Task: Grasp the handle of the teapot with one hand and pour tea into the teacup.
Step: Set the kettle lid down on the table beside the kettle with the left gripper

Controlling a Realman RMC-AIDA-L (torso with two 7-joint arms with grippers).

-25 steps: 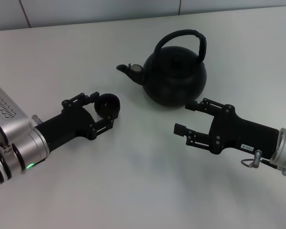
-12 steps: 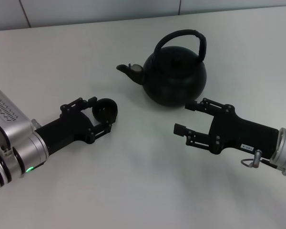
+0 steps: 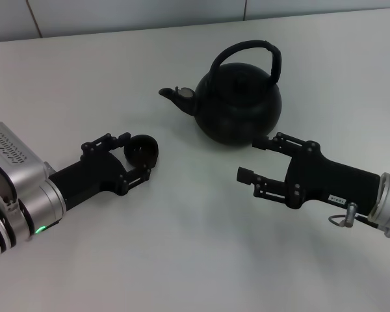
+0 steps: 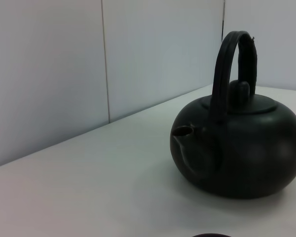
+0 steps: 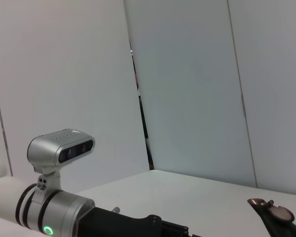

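The matte black teapot (image 3: 240, 107) stands upright at the table's middle back, with its spout pointing left and its arched handle up. It takes up the right part of the left wrist view as the teapot (image 4: 241, 148). The small black teacup (image 3: 142, 149) sits in front of the spout and to its left. My left gripper (image 3: 135, 153) is shut on the teacup, one finger on each side. A sliver of the teacup's rim (image 4: 212, 235) shows in the left wrist view. My right gripper (image 3: 255, 159) stands open just in front of the teapot's right side, touching nothing.
The white table (image 3: 195, 247) runs back to a grey wall. In the right wrist view, the left arm's silver wrist camera (image 5: 59, 148) and the teapot's spout (image 5: 272, 215) show.
My left gripper has drawn slightly back toward me and down, carrying the teacup with it. The right arm and the teapot have not moved.
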